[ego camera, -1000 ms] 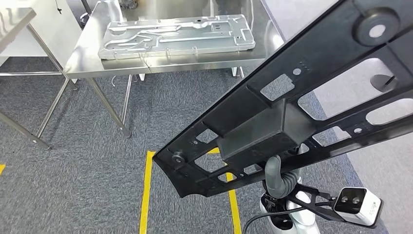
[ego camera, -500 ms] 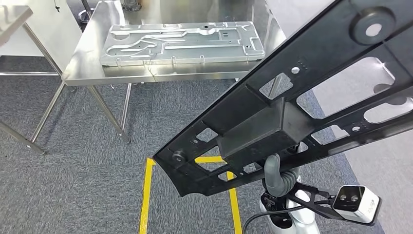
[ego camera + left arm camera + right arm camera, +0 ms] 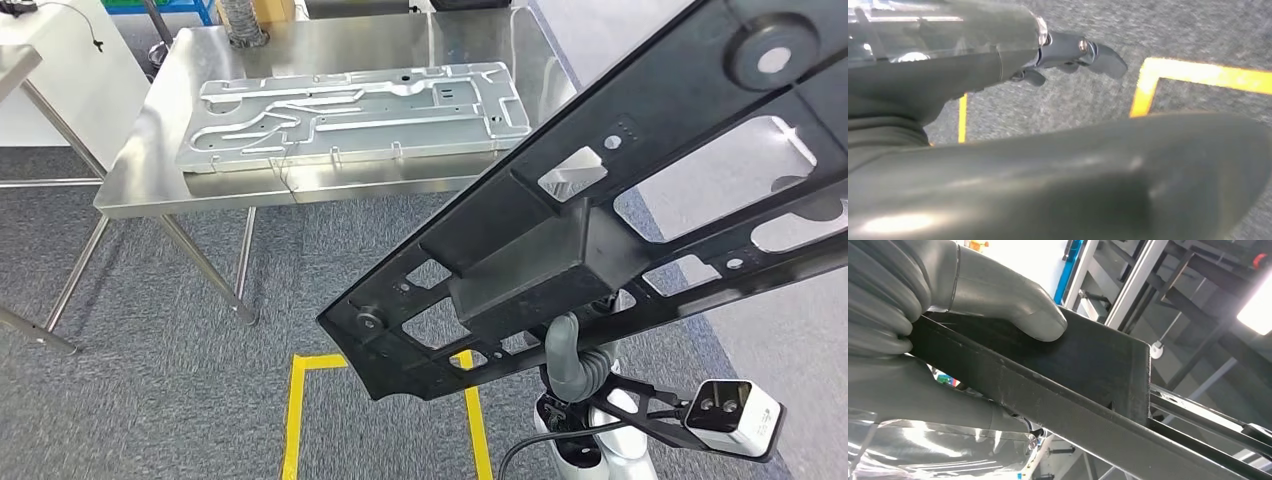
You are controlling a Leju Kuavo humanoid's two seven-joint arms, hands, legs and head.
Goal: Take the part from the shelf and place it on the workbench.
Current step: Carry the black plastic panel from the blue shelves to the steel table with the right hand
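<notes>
The part is a long black frame (image 3: 530,275) with cut-outs and a box-shaped block. It slants from low centre up to the upper right in the head view. My right hand (image 3: 572,368) grips it from below near that block. In the right wrist view the thumb (image 3: 998,295) presses on the black part (image 3: 1088,370) and the fingers clamp its other face. The steel workbench (image 3: 300,185) stands ahead at the upper left, apart from the part. My left hand (image 3: 998,165) hangs over the carpet and holds nothing, its dark fingers (image 3: 1073,50) spread away from the thumb.
A large silver stamped plate (image 3: 350,110) covers much of the workbench top. A white cabinet (image 3: 60,70) and another steel table's legs (image 3: 40,335) stand at the left. Yellow tape (image 3: 296,410) marks a square on the grey carpet in front of me.
The whole view has shifted: the workbench now sits lower, further left and larger, so the camera has moved toward it. The black part stays in my right hand.
</notes>
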